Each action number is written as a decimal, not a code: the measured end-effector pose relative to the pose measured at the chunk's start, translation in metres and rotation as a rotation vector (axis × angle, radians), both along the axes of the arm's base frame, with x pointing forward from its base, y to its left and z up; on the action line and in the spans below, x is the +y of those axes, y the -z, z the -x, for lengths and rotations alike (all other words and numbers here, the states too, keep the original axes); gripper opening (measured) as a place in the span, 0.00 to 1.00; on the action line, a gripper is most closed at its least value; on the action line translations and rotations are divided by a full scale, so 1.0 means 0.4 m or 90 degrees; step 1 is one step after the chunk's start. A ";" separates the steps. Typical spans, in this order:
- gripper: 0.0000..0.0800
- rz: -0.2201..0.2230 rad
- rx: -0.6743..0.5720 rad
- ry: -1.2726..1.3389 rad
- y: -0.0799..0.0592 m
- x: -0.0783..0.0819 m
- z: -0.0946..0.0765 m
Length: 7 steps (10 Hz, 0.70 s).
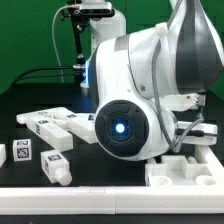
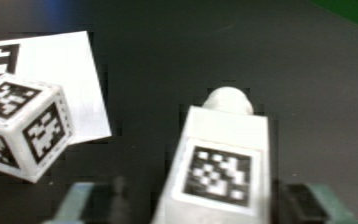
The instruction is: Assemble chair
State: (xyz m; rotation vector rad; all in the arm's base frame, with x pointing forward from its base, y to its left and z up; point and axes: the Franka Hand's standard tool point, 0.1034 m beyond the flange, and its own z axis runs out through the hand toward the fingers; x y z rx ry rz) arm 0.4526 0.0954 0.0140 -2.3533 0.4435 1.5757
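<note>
Chair piece: a long white bar [image 2: 222, 150] with a rounded end and a square marker tag on its upper face lies flat on the dark table [image 2: 318, 60], directly beneath the wrist.
Long axis: taking the line straight ahead of the gripper [image 2: 202, 197] as twelve o'clock, the bar runs six to twelve, with its rounded end at twelve and its tagged end between the jaws.
Fingers: the two fingers [image 2: 96, 200] stand at nine and three o'clock of the bar, one on each long side and square across its width.
Grip: a dark strip of table shows between each finger and the bar, so the jaws are partly open and have hold of nothing.
Nearest neighbour: a tagged block [image 2: 25, 125] sits at about ten o'clock from the gripper, apart from the bar.
Behind it: a flat white panel [image 2: 60, 60] carries a tag; whether it is the seat or the marker board cannot be told.
Exterior view: the robot arm [image 1: 125, 125] fills the centre and hides the bar. Loose white parts [image 1: 45, 125] lie around nine o'clock and a white fixture [image 1: 185, 172] at about four.
Judgement: closing across the bar's narrow width looks like the step at hand.
</note>
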 end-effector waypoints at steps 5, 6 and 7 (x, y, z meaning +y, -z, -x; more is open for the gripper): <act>0.35 -0.023 -0.015 -0.013 -0.103 -0.011 -0.046; 0.35 -0.041 -0.061 -0.023 -0.144 -0.016 -0.081; 0.35 -0.059 -0.111 -0.033 -0.193 -0.019 -0.114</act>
